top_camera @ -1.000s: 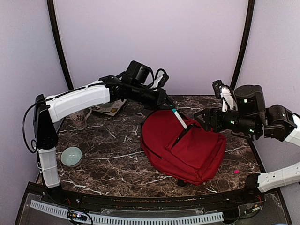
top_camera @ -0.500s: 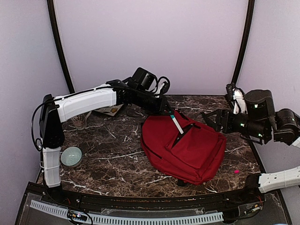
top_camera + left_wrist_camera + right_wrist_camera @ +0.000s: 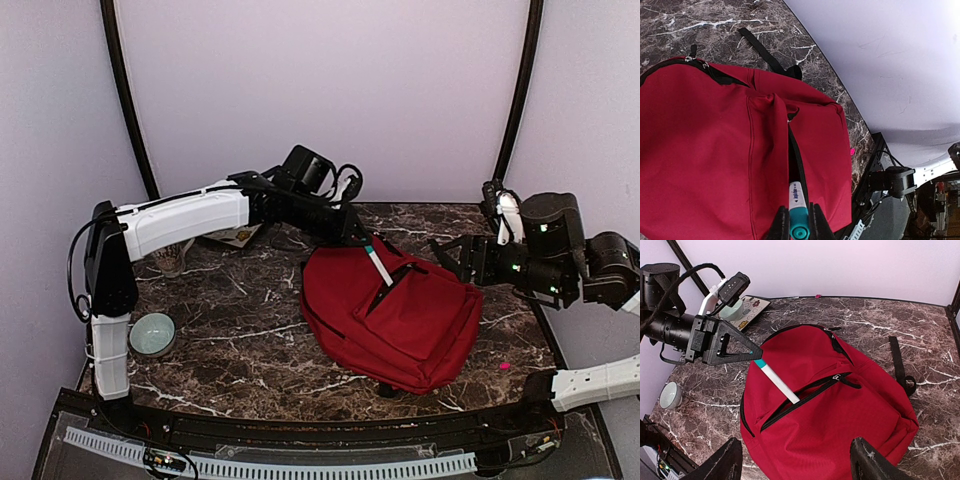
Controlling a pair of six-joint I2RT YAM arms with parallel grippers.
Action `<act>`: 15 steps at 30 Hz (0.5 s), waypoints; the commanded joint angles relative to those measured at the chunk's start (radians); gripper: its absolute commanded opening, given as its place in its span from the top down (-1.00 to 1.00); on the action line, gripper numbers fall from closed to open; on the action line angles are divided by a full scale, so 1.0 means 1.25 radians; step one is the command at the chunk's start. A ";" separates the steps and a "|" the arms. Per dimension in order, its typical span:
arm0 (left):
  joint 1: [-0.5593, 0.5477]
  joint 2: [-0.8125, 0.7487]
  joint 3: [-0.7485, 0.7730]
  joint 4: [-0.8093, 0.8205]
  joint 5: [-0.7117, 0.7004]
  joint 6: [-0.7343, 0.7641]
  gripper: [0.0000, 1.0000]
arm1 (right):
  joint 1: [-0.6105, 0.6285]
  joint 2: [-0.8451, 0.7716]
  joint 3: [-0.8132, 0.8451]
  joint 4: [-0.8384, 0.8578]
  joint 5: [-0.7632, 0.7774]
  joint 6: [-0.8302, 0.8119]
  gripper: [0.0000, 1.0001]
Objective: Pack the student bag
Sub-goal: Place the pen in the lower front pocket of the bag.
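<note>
Far out on the left of the tabletop (image 3: pixel 250 340) sat a small bowl (image 3: pixel 152 333), and behind it a cup (image 3: pixel 172 258) stood half hidden under the left arm. Neither one touched the bag.

Next came the left tool (image 3: pixel 358 236). It reached over the back left edge of the bag (image 3: pixel 400 320) and was pinched tight on the green end of a pen (image 3: pixel 378 266). The pen was white with a green top. It slanted down and to the right, away from the tool. Its low end was poked into the open zip slot (image 3: pixel 805 395) of the front pocket. Most of the pen showed outside the slot.

The bag was red and lay flat, a little right of the middle of the tabletop. The zip slot ran across the bag's front, and the pen crossed its lip at an angle. So the pocket lay just below and to the right of the left tool, right along the line of the pen. My guess is that the pen needed to slide on down that same slant to go in, and the left arm was the one close enough to do it.

Last, the right tool (image 3: pixel 452 258) hung in the air by the bag's right side, apart from it. Its jaws stood wide and held nothing. It pointed at the bag, but the pen was well away from it.
</note>
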 commanded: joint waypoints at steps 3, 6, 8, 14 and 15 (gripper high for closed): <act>-0.010 0.003 -0.057 0.100 0.055 -0.109 1.00 | -0.005 0.002 -0.008 0.024 0.017 0.004 -0.48; -0.019 0.011 -0.077 0.132 0.063 -0.151 1.00 | -0.005 0.005 -0.009 0.025 0.027 0.015 -0.48; -0.025 0.022 -0.076 0.133 0.066 -0.166 1.00 | -0.005 0.007 -0.009 0.021 0.032 0.026 -0.48; -0.044 0.059 -0.069 0.155 0.096 -0.216 1.00 | -0.007 0.017 -0.008 0.012 0.034 0.045 -0.48; -0.045 0.063 -0.068 0.156 0.099 -0.223 1.00 | -0.007 0.019 -0.006 0.011 0.032 0.045 -0.48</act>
